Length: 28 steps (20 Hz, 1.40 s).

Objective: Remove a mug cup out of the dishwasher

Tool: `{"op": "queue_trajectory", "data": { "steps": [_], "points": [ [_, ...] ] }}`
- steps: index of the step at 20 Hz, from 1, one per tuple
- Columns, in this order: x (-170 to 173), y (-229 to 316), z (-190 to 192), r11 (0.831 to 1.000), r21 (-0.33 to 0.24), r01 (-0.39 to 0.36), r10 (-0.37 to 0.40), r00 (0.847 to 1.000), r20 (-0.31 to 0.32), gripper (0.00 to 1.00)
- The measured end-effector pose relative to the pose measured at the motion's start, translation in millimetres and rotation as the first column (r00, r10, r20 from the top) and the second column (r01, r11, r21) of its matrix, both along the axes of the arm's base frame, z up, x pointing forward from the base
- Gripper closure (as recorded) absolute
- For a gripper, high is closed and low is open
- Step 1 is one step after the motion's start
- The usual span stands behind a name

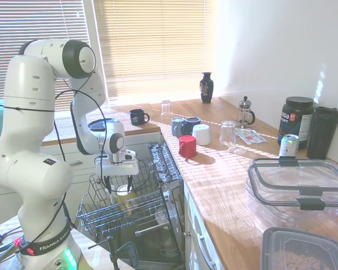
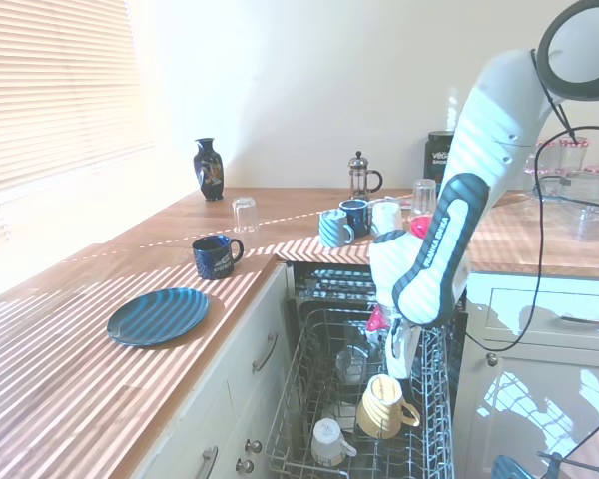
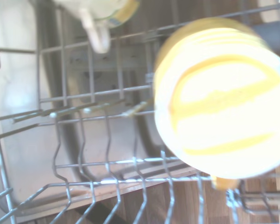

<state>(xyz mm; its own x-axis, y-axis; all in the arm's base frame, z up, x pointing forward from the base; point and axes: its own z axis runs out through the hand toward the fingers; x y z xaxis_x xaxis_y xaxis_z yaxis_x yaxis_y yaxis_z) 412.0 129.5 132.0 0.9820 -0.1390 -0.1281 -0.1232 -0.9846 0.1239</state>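
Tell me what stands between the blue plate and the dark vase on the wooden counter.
In the second exterior view, a dark blue mug and a clear upturned glass stand between the round blue plate and the dark vase; otherwise bare wood.

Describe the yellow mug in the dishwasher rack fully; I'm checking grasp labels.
The small plain yellow mug cup looks glazed ceramic, with a pale base and one loop handle. It is upside down, mouth down, in the grey wire rack of the open dishwasher, striped by blind shadows. The arm's tool comes down at its base; the grip itself is hidden. The wrist view shows its round base over the wires.
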Motion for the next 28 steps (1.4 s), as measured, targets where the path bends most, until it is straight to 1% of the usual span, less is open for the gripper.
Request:
{"op": "queue_trajectory", "data": {
  "steps": [3, 6, 9, 12, 17, 19, 22, 25, 26, 28],
  "points": [
    [-4, 11, -13, 0.999, -0.008, -0.044, 0.044, 0.999, -0.016, 0.00],
    [-2, 11, -21, 0.997, -0.025, -0.076, 0.076, 0.997, -0.008, 0.00],
    [-1, 9, -32, 0.996, -0.027, -0.084, 0.085, 0.996, 0.007, 0.00],
    [3, 7, -42, 0.995, -0.015, -0.094, 0.095, 0.995, 0.023, 0.00],
    [15, 0, -57, 0.997, 0.029, -0.075, 0.072, 0.992, 0.108, 0.00],
    [17, -4, -66, 0.997, 0.041, -0.068, 0.062, 0.989, 0.132, 0.00],
    [18, -6, -80, 0.997, 0.047, -0.064, 0.056, 0.986, 0.155, 0.00],
    [18, -6, -90, 0.997, 0.042, -0.059, 0.051, 0.986, 0.161, 0.00],
    [20, -6, -93, 0.997, 0.041, -0.058, 0.050, 0.986, 0.161, 1.00],
    [22, -7, -97, 0.998, 0.042, -0.049, 0.042, 0.986, 0.161, 1.00]
  ]
}}
